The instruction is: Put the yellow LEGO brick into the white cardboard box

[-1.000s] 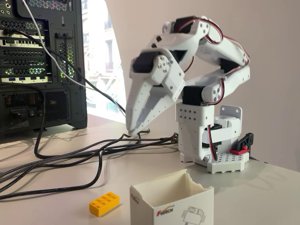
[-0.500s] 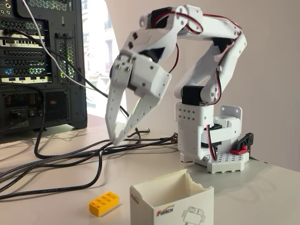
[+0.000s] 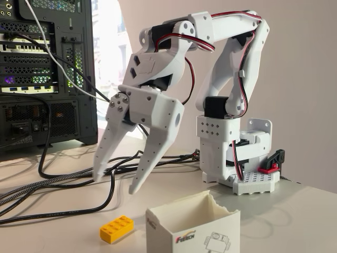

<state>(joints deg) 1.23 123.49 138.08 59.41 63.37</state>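
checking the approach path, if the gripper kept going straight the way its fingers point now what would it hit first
Probably the black cables on the table, which lie under the open gripper. The yellow LEGO brick sits nearer the camera, though depth is unclear.

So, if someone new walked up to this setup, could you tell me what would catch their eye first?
Most likely the white arm arching from its base right of centre, its gripper open and pointing down above the tangled black cables. Next, the bright yellow LEGO brick lying on the table at the bottom, just left of the torn-edged white cardboard box. The dark computer tower fills the left edge.
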